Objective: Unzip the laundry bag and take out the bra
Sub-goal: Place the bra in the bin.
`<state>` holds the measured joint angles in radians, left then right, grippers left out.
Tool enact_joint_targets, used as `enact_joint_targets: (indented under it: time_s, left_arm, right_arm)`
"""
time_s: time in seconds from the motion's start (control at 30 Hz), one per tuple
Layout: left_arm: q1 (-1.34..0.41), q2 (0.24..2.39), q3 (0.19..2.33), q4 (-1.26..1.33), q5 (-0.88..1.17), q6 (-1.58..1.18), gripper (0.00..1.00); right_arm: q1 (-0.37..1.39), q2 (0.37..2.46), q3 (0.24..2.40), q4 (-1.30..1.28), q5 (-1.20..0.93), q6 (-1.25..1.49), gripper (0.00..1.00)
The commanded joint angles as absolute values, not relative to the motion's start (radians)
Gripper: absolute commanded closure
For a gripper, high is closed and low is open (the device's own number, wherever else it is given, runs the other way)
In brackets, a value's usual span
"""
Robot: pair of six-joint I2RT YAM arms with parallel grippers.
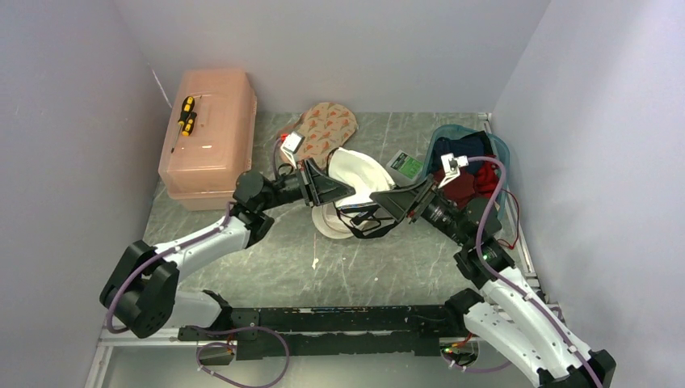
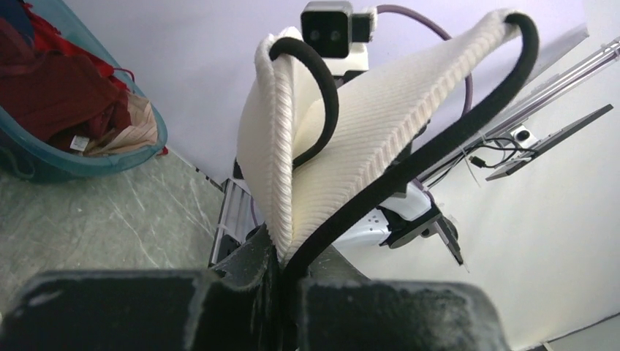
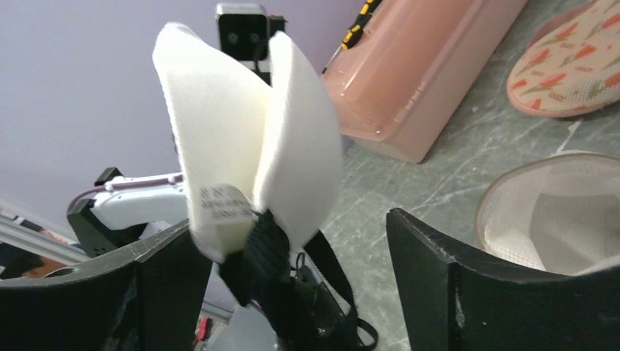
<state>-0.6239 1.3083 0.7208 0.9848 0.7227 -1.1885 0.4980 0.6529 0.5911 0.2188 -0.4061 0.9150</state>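
A bra with white padded cups and black trim and straps hangs in the air between my two grippers. My left gripper is shut on its edge; in the left wrist view the jaws pinch the ribbed white cup and a black strap. My right gripper is open; in the right wrist view the cups and black straps hang between its spread fingers, not gripped. The white mesh laundry bag lies open on the table under the bra, and its cream rim also shows in the right wrist view.
A pink plastic box with a yellow-black screwdriver stands at the back left. A beige piece with orange marks lies behind the bag. A teal basket with dark red cloth stands at the right. A green card lies nearby.
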Motion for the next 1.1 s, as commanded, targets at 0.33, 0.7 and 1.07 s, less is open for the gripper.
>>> enact_joint_targets:
  time_s: [0.33, 0.7, 1.07]
  left_arm:
    - [-0.621, 1.33, 0.772, 1.008, 0.746, -1.206, 0.92]
    - [-0.62, 1.115, 0.765, 0.556, 0.591, -1.003, 0.07]
    - [-0.62, 0.673, 0.738, -0.169, 0.002, -0.845, 0.06]
  right_arm:
    - [0.494, 0.723, 0.637, 0.371, -0.441, 0.934, 0.81]
    - [0.494, 0.659, 0.898, -0.077, -0.265, 0.669, 1.0]
    - [0.492, 0.747, 1.083, -0.346, 0.335, 0.558, 1.0]
